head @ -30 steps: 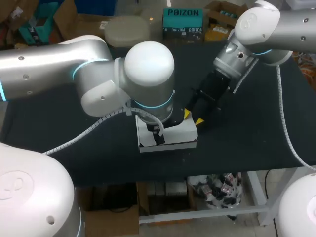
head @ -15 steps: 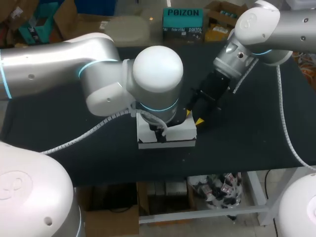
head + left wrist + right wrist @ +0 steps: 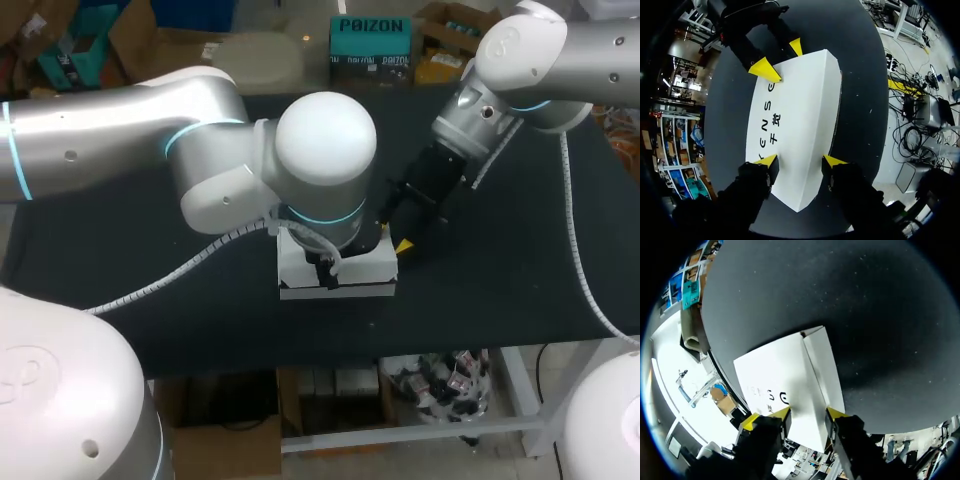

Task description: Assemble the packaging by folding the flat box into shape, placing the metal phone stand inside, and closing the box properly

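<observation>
The white box (image 3: 362,268) lies folded and closed on the black table (image 3: 480,290), printed face up, near the front edge. My left gripper (image 3: 801,161) hangs over its near end, open, with one yellow tip over each long edge; I cannot see whether they touch. In the head view the left wrist (image 3: 325,170) hides most of the box. My right gripper (image 3: 394,238) is at the other end, open, its tips resting on the box top (image 3: 775,375) and side strip. It also shows in the left wrist view, right gripper (image 3: 781,57). No phone stand is visible.
The table's front edge (image 3: 400,345) runs just below the box. A white spiral cable (image 3: 180,265) hangs from my left arm over the table's left half. My right arm (image 3: 470,120) slants down from the far right.
My left arm has swung a little to the right over the box and its fingers have narrowed. The right arm and the box stay put.
</observation>
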